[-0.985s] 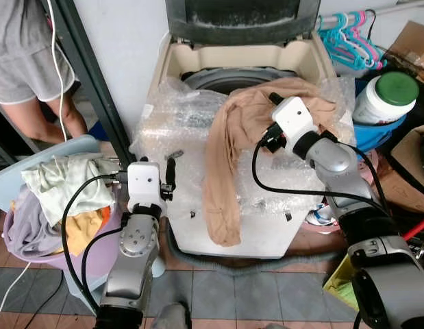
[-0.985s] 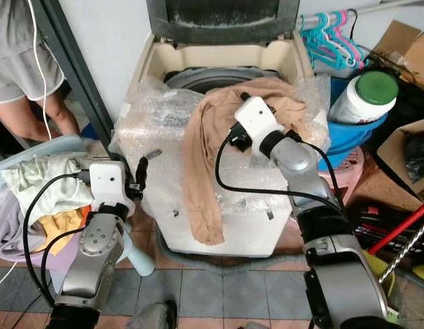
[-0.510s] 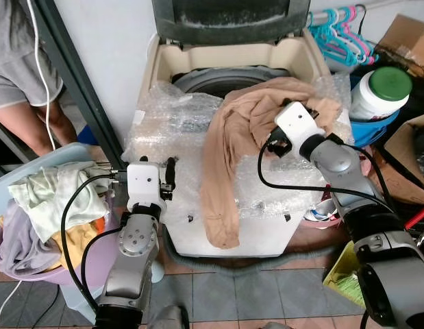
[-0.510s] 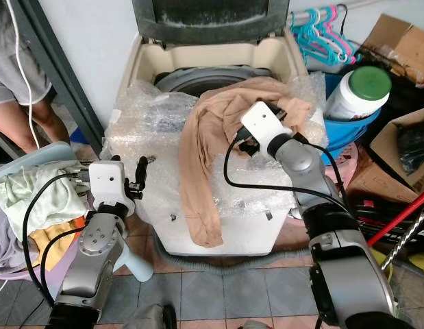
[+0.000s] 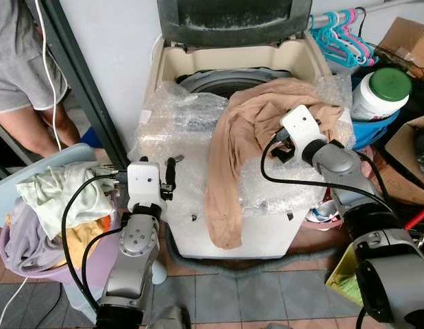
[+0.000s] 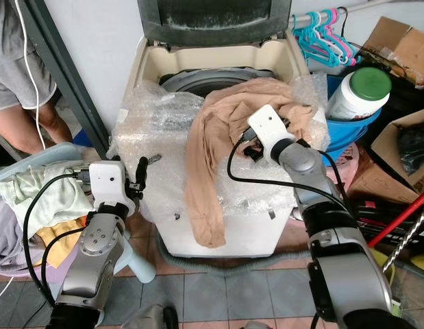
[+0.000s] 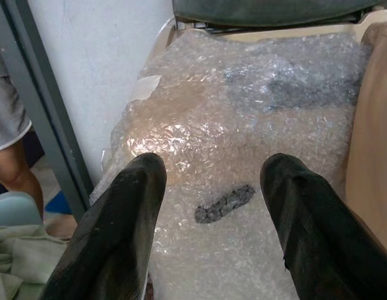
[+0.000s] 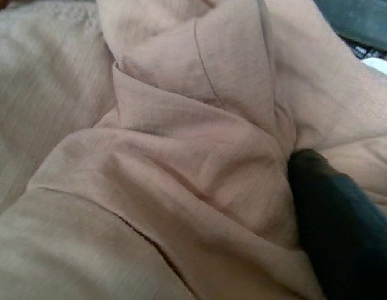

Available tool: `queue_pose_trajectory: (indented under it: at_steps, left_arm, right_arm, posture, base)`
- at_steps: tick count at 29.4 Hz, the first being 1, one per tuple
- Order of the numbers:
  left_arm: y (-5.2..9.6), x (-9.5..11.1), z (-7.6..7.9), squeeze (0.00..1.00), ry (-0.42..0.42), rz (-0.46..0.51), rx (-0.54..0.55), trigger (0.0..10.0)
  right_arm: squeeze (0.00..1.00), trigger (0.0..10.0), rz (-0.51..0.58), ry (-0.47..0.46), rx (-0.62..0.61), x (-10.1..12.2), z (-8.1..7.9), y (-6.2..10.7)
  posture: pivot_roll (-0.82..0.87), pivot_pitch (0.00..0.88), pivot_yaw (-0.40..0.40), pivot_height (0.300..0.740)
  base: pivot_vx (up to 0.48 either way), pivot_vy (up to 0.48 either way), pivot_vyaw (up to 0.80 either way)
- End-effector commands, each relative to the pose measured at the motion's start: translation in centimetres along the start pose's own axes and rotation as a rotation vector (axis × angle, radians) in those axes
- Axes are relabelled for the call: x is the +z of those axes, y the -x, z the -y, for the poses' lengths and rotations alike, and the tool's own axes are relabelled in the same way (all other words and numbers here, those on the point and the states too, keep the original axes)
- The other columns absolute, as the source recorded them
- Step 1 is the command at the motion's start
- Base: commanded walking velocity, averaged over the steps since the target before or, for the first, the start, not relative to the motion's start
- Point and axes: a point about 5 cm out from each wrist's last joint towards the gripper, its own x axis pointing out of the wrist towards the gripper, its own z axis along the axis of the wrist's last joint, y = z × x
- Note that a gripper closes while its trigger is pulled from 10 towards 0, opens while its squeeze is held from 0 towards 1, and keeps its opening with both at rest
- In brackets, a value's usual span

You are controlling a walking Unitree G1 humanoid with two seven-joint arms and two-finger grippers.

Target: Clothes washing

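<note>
A top-loading washing machine [image 5: 170, 62] stands with its lid up and bubble wrap [image 5: 177, 130] over its front rim. A tan garment [image 5: 232, 151] is draped over that rim, one leg hanging down the front. My right gripper [image 5: 280, 140] is pushed into the garment's upper folds and stands open. In the right wrist view the tan garment [image 8: 168, 162] lies over one finger, and the other finger [image 8: 337, 231] sits wide at the side. My left gripper [image 7: 212, 181] is open and holds nothing, held low before the machine's left front corner.
A purple laundry basket [image 5: 33, 267] with mixed clothes [image 5: 61, 195] sits at my left. A person [image 5: 20, 75] stands beyond it. Right of the machine are teal hangers [image 5: 342, 34], a green-lidded white jar [image 5: 383, 92], a blue tub [image 5: 376, 133] and cardboard boxes.
The camera has shifted slightly. My right gripper has moved down a little and to the right, while the garment stays draped as before. The left arm has not moved.
</note>
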Motion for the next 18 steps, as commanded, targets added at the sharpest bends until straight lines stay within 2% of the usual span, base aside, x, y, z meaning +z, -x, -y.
queue_pose_trajectory:
  at_steps: [1,6,12,18]
  left_arm:
    - [0.2,-0.2,0.0,0.00,0.002,-0.013,0.008,10.0]
    - [0.4,-0.5,0.2,0.00,0.004,-0.023,0.001,10.0]
    - [0.4,-0.6,0.5,0.00,0.012,-0.035,0.008,10.0]
    - [0.4,-0.4,0.4,0.00,0.010,-0.026,0.006,10.0]
  right_arm:
    - [0.00,0.0,-0.085,-0.054,0.048,-1.7,-1.0,-0.1]
    - [0.00,0.0,-0.060,-0.054,0.030,-0.6,-1.2,-1.1]
    - [0.00,0.0,-0.026,-0.083,0.027,0.7,-2.4,-2.3]
    - [0.00,0.0,0.033,-0.138,-0.042,1.5,-2.0,-2.4]
  posture:
    - [-0.06,0.000,0.048,0.740]
    - [-0.06,0.000,0.046,0.740]
    - [-0.06,0.000,0.044,0.740]
    - [-0.06,0.000,0.043,0.740]
  base:
    - [0.000,0.000,0.00]
    - [0.000,0.000,0.00]
    - [0.000,0.000,0.00]
    - [0.000,0.000,0.00]
